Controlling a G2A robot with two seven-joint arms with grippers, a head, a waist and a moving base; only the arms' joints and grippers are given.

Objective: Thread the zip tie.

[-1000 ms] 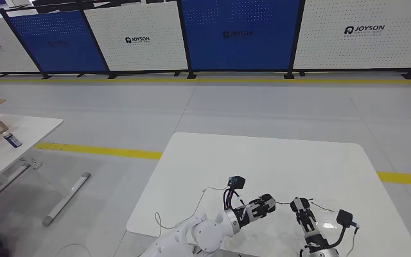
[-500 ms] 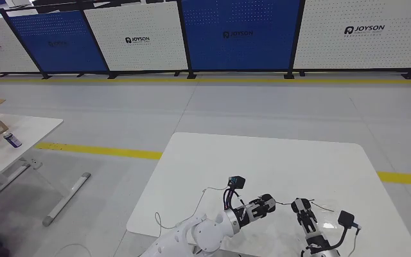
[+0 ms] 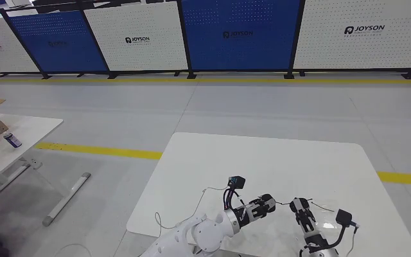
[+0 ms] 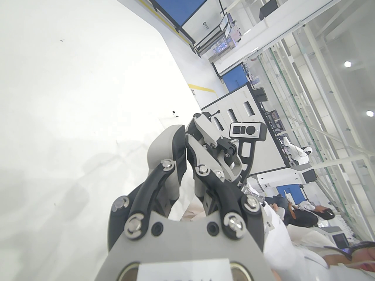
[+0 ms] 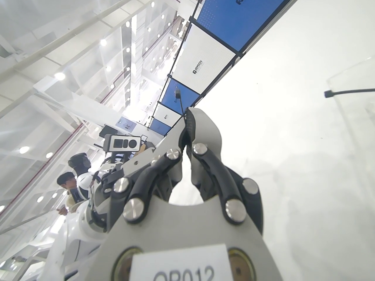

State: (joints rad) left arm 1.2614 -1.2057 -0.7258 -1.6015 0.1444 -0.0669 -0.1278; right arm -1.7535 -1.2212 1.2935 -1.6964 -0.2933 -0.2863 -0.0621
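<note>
A thin black zip tie [image 5: 177, 94] sticks out past the tips of my right gripper [image 5: 187, 124], which is shut on it; its small head points away from the fingers. In the top view this right gripper [image 3: 297, 206] hangs over the table's near edge, close beside my left gripper [image 3: 270, 205]. The left gripper [image 4: 185, 147] has its fingers pressed together, and I see nothing between the pads. Just beyond its tips is the right gripper [image 4: 202, 127]. A thin dark line [image 3: 283, 203] runs between the two grippers in the top view.
A second black zip tie [image 5: 348, 91] lies on a clear plastic tray [image 5: 351, 112] beside the right gripper. The white table [image 3: 270, 167] stretches open toward its far edge. Blue and white pegboard panels [image 3: 241, 35] stand across the floor behind.
The right gripper has barely moved. The left arm has stayed still.
</note>
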